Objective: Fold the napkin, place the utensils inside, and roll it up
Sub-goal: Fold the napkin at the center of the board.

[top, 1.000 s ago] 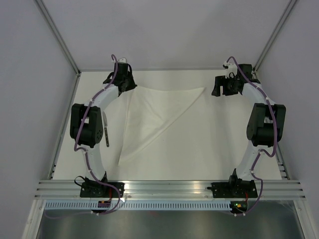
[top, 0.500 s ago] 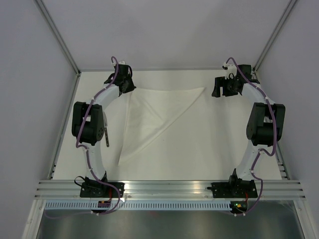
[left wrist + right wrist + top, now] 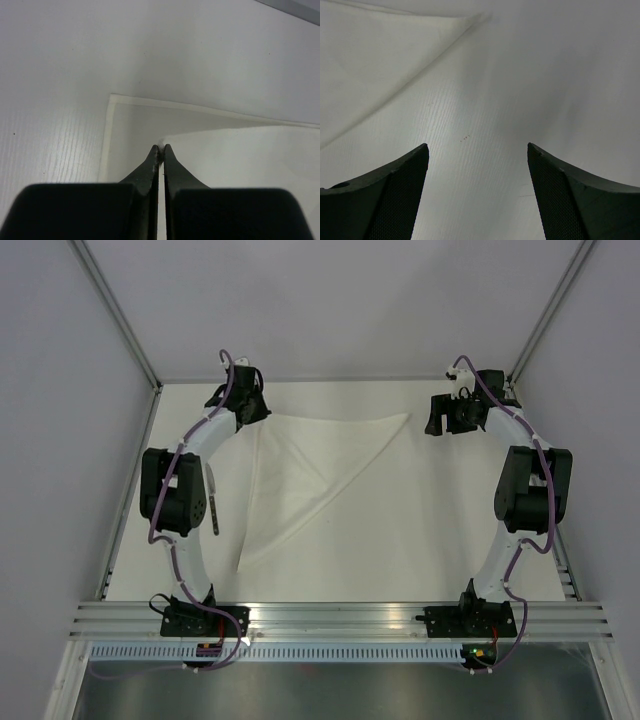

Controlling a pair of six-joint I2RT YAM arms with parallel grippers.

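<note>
The white napkin (image 3: 310,465) lies folded into a triangle, with points at the far left, the far right and the near left. My left gripper (image 3: 254,412) is at the far left point and is shut on the napkin corner, which is pinched between its tips (image 3: 161,148); the upper layer (image 3: 240,160) lies over the lower one. My right gripper (image 3: 433,422) is open and empty just right of the far right point (image 3: 380,55), with its midpoint (image 3: 477,150) over bare table. The knife (image 3: 212,502) lies left of the napkin, partly hidden by the left arm.
The table's back edge (image 3: 330,381) runs just behind both grippers. Metal frame rails (image 3: 130,500) bound the left and right sides. The aluminium base rail (image 3: 340,618) carries both arm bases at the near edge.
My left gripper has shifted slightly back and left with the napkin corner held, and the napkin's far edge has drawn a little leftward. The right arm has not moved.
</note>
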